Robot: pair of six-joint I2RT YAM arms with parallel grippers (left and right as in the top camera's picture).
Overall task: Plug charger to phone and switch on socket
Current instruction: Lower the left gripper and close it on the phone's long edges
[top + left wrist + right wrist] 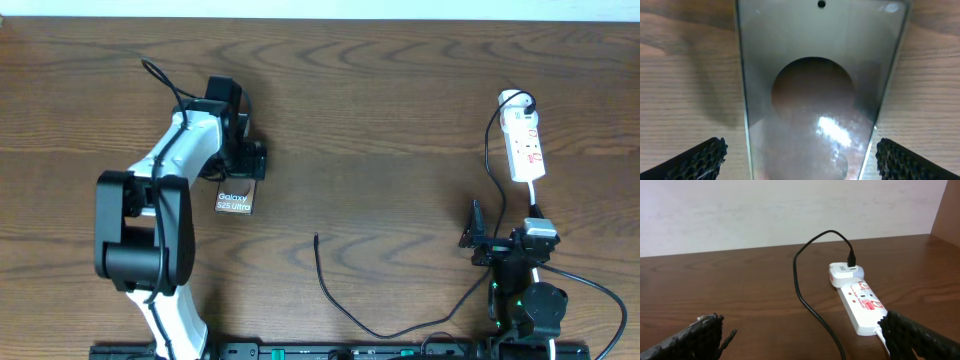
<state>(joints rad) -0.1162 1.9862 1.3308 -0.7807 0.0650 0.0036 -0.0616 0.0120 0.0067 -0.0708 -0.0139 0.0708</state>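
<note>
Black-padded left hand (800,161) is held open astride the phone (234,201), frame left, seemingly to pin it; right hand (802,335) likewise open.

Phone (235,201) far end under L arm (180,150), btm off-frame in wrist view; charger (318,262) tip tiny, perhaps a plug.

Even soft indoor light, white glare on phone (832,131) screen, close-up blurred

My left arm (165,190) stretches forward, left gripper (243,160) angled down, jaws spread wide. My right arm (530,300) sits folded near its base, right gripper (480,235) level, jaws wide apart, gripping nothing.
</note>
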